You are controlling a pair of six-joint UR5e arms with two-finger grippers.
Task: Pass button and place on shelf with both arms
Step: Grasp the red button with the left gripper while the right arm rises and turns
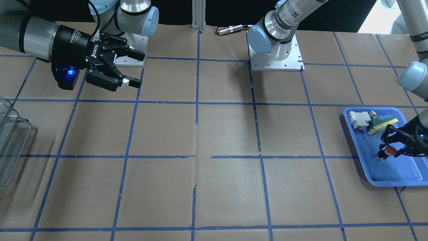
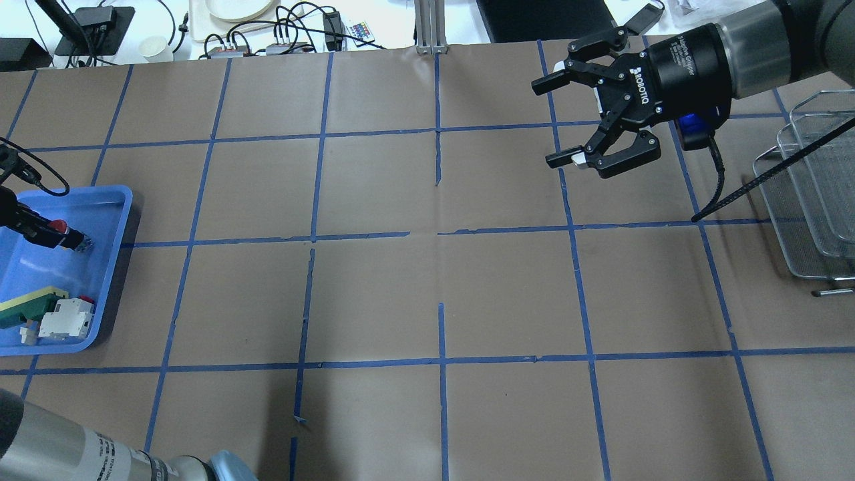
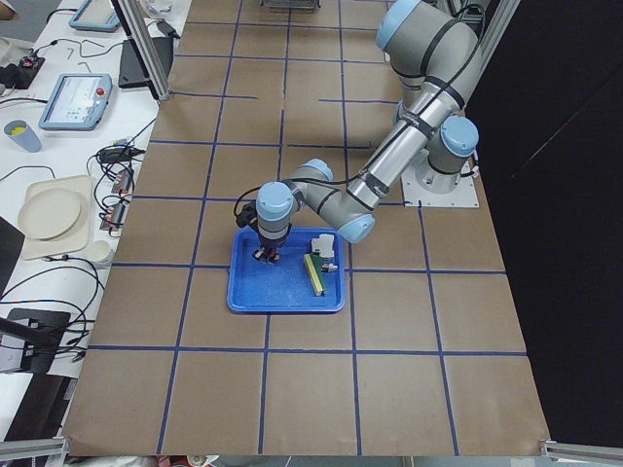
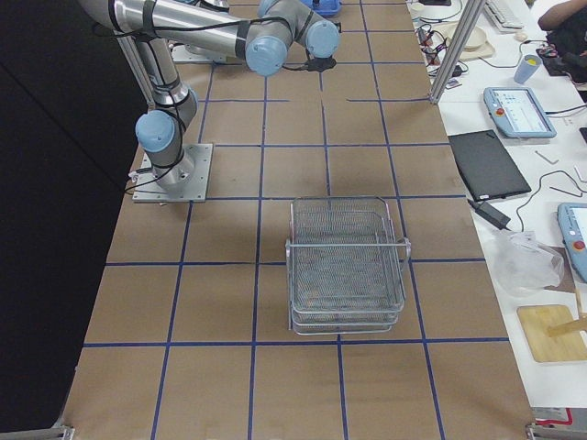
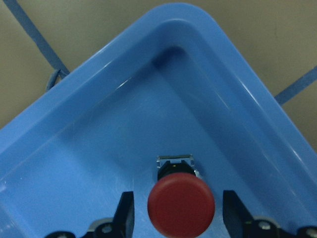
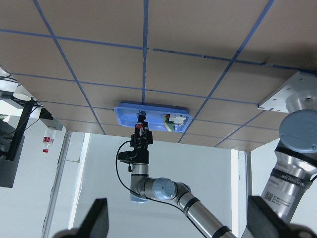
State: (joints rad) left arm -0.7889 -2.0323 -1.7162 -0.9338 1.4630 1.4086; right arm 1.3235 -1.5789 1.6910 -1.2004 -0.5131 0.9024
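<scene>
The button (image 5: 181,204) with its red cap toward the left wrist camera sits in a corner of the blue tray (image 5: 99,148). My left gripper (image 5: 178,213) is open and straddles the button, with a small gap between each finger and the cap. The button also shows in the front view (image 1: 390,151) and the overhead view (image 2: 59,227). My right gripper (image 2: 546,123) is open and empty, held above the table, to the left of the wire shelf (image 2: 815,194) in the overhead view. The shelf stands empty in the right side view (image 4: 347,266).
The blue tray (image 2: 107,267) also holds a white-and-red switch block (image 2: 65,318) and a green-and-yellow flat piece (image 2: 30,302) at its other end. A black cable (image 2: 755,187) from my right wrist hangs in front of the shelf.
</scene>
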